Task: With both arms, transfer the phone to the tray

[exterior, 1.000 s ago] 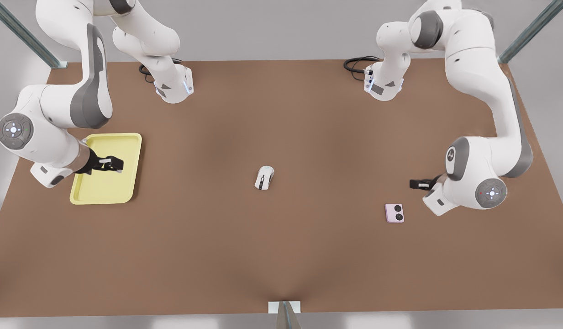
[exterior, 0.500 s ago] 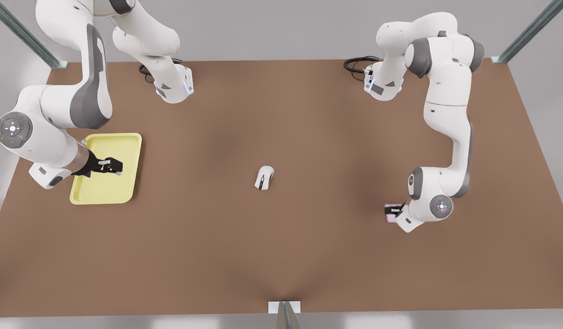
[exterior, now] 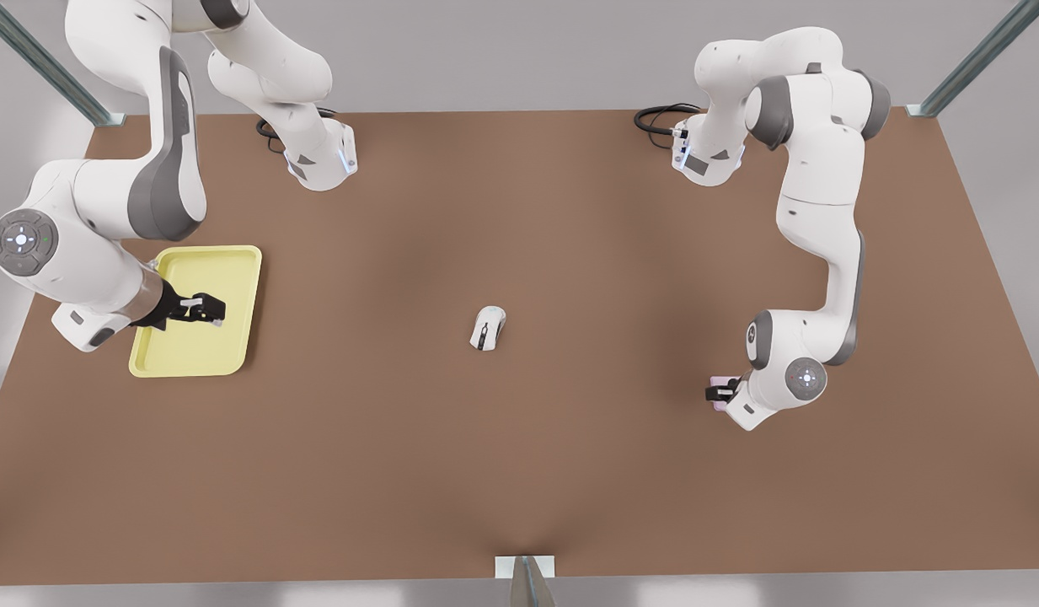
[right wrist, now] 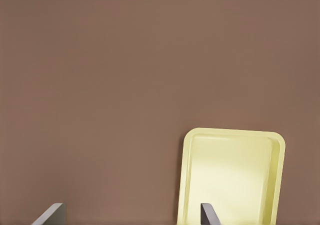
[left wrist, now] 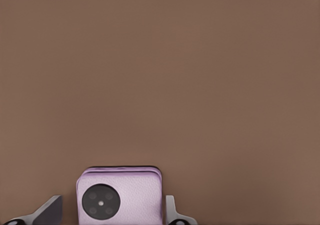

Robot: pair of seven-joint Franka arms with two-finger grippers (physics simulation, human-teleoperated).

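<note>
Phone lies flat on the brown table at the front view's right, lenses up, and I see my left gripper straddling it, a finger on each side and neither touching. My right gripper waits above the tray, fingers spread wide and empty. With its near-square outline I cannot tell the phone's long axis.

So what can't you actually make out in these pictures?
- Phone: in the front view the left hand and its wrist cover most of it; the left wrist view's edge cuts off its near part.
- Whether the left hand's fingers touch the phone: the same edge cuts them off.
- How high the right hand is above the tray: unclear.
</note>
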